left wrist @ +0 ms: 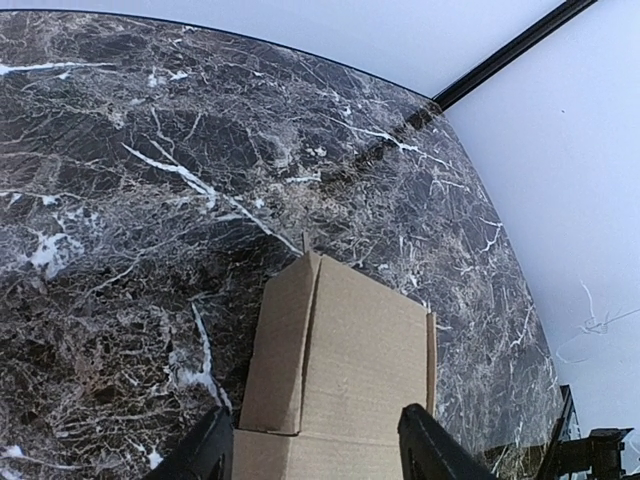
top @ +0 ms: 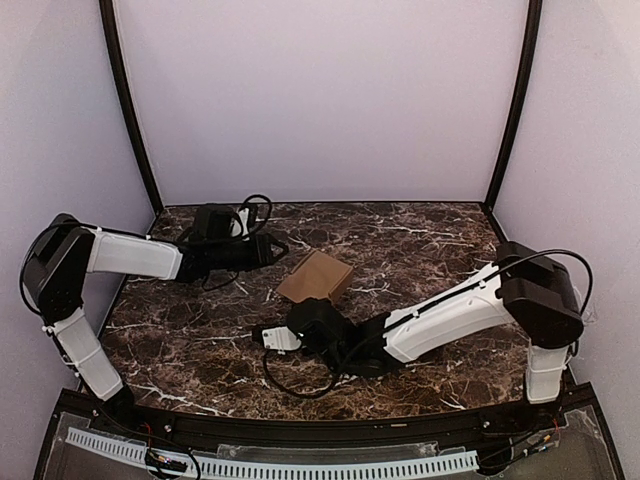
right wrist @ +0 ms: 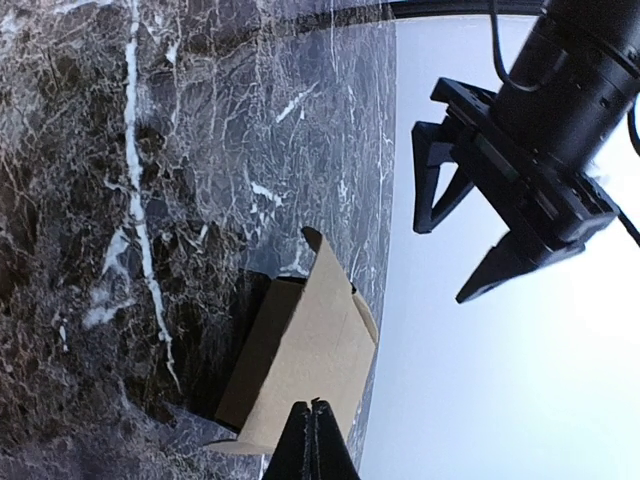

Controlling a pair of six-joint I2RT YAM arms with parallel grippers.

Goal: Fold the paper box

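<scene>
Two arms, one little cardboard box (top: 315, 278) between them. The box sits on the dark marble table (top: 430, 240), roughly mid-table and a bit toward the back. It's plain brown with no print on it. It isn't a finished cube. The left wrist camera shows flat panels with crease lines between them and a narrow flap along the right side. From the right wrist camera, one end looks lifted off the table with a dark shadow under it, and a small pointed flap sticks up at the far corner.

The left gripper (top: 275, 247) comes in from the left, low over the table and pointing at the box. Its jaws are spread wide with nothing in them. In its own camera the two black fingers (left wrist: 212, 450) sit at the bottom of the view with the box's near end showing between them. From overhead, though, there's a small gap between the tips and the box.

The right gripper (right wrist: 313, 425) reaches across from the right and meets the box from the near side. Its fingers are pressed together into one point with nothing between them. The tip is right at the box's near edge, but I can't tell if it's actually touching.

The left gripper also shows in the right wrist camera, hanging spread beyond the box against the pale wall (top: 320, 100).
</scene>
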